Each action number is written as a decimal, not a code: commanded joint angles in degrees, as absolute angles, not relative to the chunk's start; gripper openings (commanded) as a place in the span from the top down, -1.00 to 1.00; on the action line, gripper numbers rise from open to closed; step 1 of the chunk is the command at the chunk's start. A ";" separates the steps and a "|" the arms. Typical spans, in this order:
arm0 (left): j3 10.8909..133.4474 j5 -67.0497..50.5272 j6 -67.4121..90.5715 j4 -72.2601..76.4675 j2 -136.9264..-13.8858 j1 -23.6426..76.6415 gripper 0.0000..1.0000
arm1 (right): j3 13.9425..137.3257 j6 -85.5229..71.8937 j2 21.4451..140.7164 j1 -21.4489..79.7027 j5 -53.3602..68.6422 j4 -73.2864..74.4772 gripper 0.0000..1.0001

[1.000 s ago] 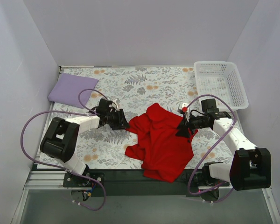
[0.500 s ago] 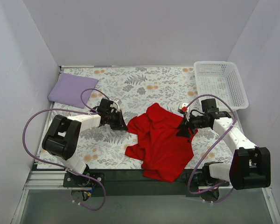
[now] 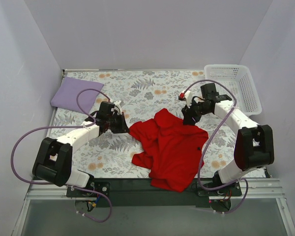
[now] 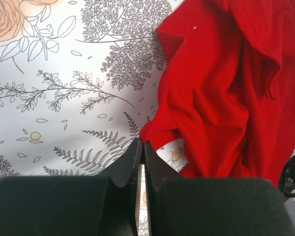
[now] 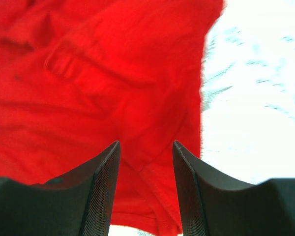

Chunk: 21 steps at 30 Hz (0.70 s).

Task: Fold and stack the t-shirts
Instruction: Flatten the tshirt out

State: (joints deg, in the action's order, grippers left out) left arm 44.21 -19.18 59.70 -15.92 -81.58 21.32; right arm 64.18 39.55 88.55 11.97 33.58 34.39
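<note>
**Red shirt crumpled at mid-worktop, a gripper at each side**

The worktop [image 3: 123,187] is covered by a grey floral-print cloth [image 3: 152,88] that fills about a third of the overhead view.

The red t-shirt [image 3: 169,147] is the largest loose item. It lies unfolded and rumpled from the centre toward 5 o'clock. Its near hem reaches over the dark front strip of the worktop.

The white lattice basket [image 3: 233,88] stands upright in the 2 o'clock corner, well apart from the red shirt.

The lavender t-shirt [image 3: 73,94] rests in the 10 o'clock corner as a flat, folded square. It is well apart from the red one and nothing lies on it.

The left gripper [image 3: 124,127] sits at the red shirt's 9 o'clock edge. Its wrist view shows the jaws pressed together, with a pointed lobe of the shirt's edge caught at their tips.

The right gripper [image 3: 188,118] sits at the shirt's 1 o'clock corner. In its wrist view the jaws stand apart, and smooth red fabric fills the gap and the space beyond them. Whether the fingers touch the cloth cannot be told.
</note>
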 commanded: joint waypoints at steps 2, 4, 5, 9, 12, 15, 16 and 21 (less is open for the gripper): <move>42.45 -17.66 58.45 -17.23 -79.28 21.18 1.00 | 62.76 47.79 87.98 17.39 32.35 40.43 -0.06; 42.37 -17.84 58.36 -17.05 -79.28 21.18 1.00 | 61.70 48.86 86.93 22.12 30.50 39.99 -0.07; 42.45 -18.02 58.36 -17.05 -79.10 21.09 1.00 | 61.96 48.61 86.92 23.54 30.32 39.82 -0.06; 41.75 -17.67 58.18 -16.88 -78.23 21.18 1.00 | 66.43 45.89 89.20 28.99 31.11 39.11 -0.06; 40.78 -17.58 58.36 -16.70 -77.26 21.09 1.00 | 69.34 42.90 92.10 33.04 29.54 39.11 -0.05; 40.52 -17.49 58.45 -16.61 -76.82 21.18 1.00 | 69.17 40.44 93.51 36.12 26.39 37.36 -0.05; 40.52 -17.58 58.45 -16.52 -76.82 21.18 1.00 | 68.73 39.56 93.60 37.25 25.15 36.48 -0.05; 40.52 -17.84 58.62 -16.35 -76.90 21.18 1.00 | 68.38 37.18 95.09 38.76 21.10 33.67 -0.06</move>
